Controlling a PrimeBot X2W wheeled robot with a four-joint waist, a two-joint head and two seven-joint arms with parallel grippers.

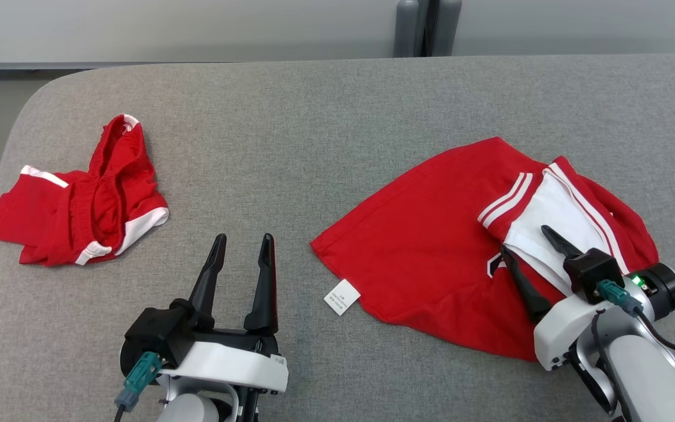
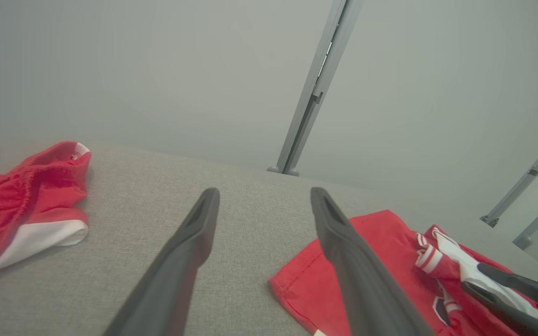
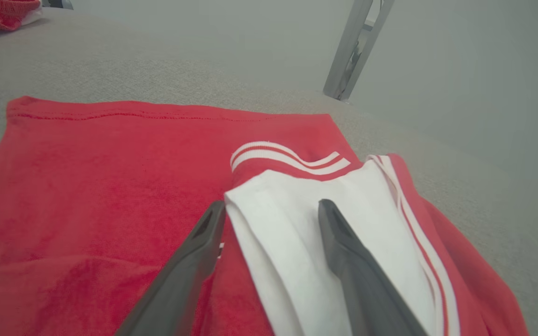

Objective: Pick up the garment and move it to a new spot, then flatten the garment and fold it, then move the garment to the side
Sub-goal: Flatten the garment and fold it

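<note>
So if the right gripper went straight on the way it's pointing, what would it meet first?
Probably the white panel of the red shirt, just ahead of the right gripper, jaws open; its height above the cloth is unclear.

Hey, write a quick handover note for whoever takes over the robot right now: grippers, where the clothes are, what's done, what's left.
Left gripper: jaws open, empty, above bare table between the two garments.
Right gripper: jaws open, holding nothing, tips over the white panel of the red shirt; I can't tell if they touch it.
Garments: the red shirt lies on the table's right side, partly spread, with its right end bunched. The red shorts lie crumpled at far left.
Done: nothing I can confirm; the shirt is neither flat nor folded.
To do: grasp the shirt, flatten it, fold it, move it aside.
</note>
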